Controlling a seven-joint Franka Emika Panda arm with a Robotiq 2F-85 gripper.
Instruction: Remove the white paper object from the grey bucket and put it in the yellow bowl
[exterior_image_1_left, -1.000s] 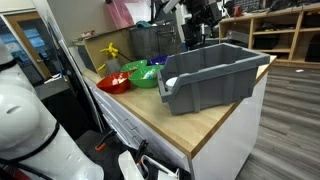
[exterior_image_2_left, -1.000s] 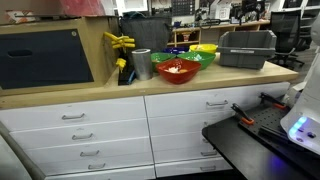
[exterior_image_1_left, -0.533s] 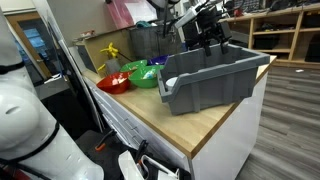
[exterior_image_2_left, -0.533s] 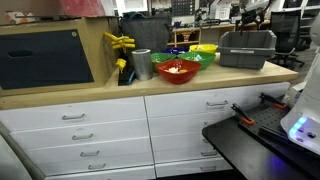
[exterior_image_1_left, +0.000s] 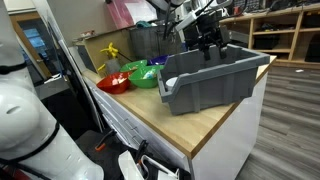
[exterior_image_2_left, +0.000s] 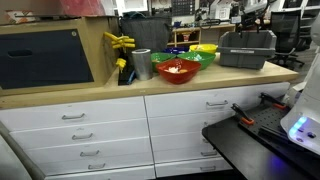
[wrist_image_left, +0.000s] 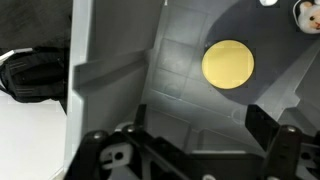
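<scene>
The grey bucket (exterior_image_1_left: 225, 80) (exterior_image_2_left: 247, 50) stands on the wooden counter, and its wall (wrist_image_left: 110, 85) and floor fill the wrist view. My gripper (exterior_image_1_left: 209, 47) (wrist_image_left: 196, 135) hangs open over the bucket's far end, fingers (wrist_image_left: 263, 122) wide apart with nothing between them. A small white round piece (wrist_image_left: 305, 12), a bear-like toy figure as far as I can tell, lies at the top right corner of the wrist view, partly cut off. The yellow bowl (exterior_image_2_left: 204, 48) sits behind the other bowls, beside the bucket.
A round yellow disc (wrist_image_left: 228, 64) lies on the bucket floor ahead of the fingers. A red bowl (exterior_image_1_left: 113, 82) (exterior_image_2_left: 177, 69) and a green bowl (exterior_image_1_left: 144, 76) (exterior_image_2_left: 192, 59) stand beside the bucket. A metal can (exterior_image_2_left: 141, 64) and a dark basket (exterior_image_1_left: 150, 42) are further along.
The gripper has come down and a little to the right, from above the counter's back to just over the bucket's far end. It stays open.
</scene>
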